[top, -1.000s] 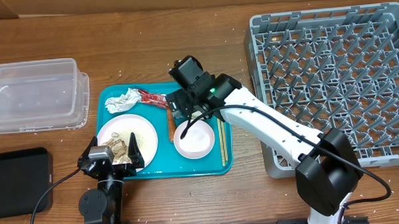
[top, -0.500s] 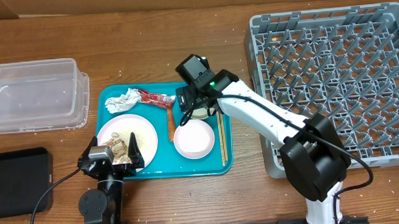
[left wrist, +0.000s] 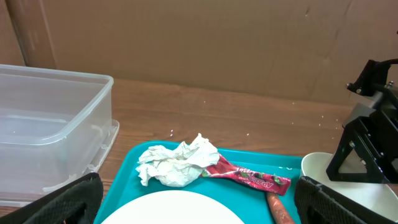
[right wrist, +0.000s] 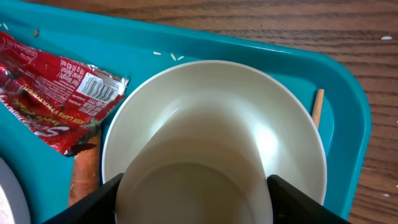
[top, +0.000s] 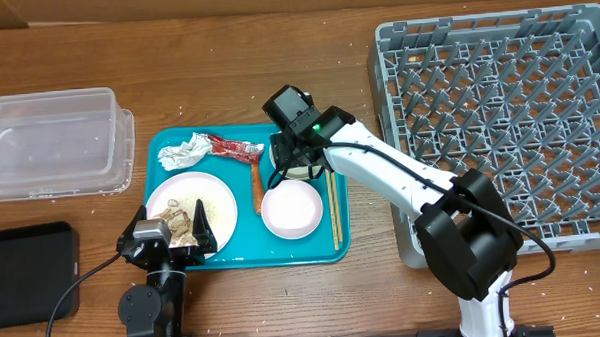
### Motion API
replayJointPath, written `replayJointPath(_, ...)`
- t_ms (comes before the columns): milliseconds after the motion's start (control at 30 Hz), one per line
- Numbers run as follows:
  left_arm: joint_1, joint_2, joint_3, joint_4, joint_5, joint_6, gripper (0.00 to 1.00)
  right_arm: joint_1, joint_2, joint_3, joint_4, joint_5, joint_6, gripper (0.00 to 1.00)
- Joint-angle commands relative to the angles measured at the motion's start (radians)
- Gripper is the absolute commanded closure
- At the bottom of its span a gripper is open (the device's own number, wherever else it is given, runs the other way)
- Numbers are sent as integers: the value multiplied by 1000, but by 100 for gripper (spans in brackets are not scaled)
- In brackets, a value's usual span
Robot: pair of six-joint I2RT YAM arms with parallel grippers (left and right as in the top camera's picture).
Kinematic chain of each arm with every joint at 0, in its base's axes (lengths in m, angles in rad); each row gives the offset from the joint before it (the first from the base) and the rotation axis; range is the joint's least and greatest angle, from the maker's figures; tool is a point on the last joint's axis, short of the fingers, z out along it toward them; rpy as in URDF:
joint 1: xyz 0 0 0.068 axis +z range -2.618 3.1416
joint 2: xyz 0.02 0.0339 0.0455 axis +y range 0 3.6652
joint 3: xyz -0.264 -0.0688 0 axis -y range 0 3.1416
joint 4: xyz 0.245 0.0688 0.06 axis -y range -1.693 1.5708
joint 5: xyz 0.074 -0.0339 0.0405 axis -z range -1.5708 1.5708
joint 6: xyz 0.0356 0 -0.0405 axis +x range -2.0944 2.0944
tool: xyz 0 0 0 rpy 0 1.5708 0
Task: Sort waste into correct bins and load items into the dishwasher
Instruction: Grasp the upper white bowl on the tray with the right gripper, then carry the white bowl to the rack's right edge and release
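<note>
Cup (right wrist: 199, 143) stands between the fingers of my right gripper (right wrist: 196, 193), inside a small bowl (right wrist: 283, 124) at the far right corner of the teal tray (top: 169, 143).

The fingers sit close against the cup's sides; I cannot tell whether they grip it. A red wrapper (right wrist: 50, 93) and a sausage (right wrist: 84, 174) lie just left of the bowl, with chopsticks (top: 332, 209) to its right. My left gripper (top: 169, 236) hangs spread wide and empty over the plate (top: 216, 196). On the bench (top: 276, 49), the clear tub (top: 49, 142) lies left and the grey rack (top: 498, 122) right.
</note>
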State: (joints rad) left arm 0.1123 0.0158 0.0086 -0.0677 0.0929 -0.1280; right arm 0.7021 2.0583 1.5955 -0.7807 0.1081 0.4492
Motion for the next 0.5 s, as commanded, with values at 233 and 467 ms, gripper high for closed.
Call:
replayJointPath(233, 3, -10, -4, -2, 2, -7, 0, -52, -374, 30, -35, 107, 35, 41)
replayJointPath(467, 3, -10, -4, -2, 2, -7, 0, -371, -661, 30, -222, 260, 14, 41)
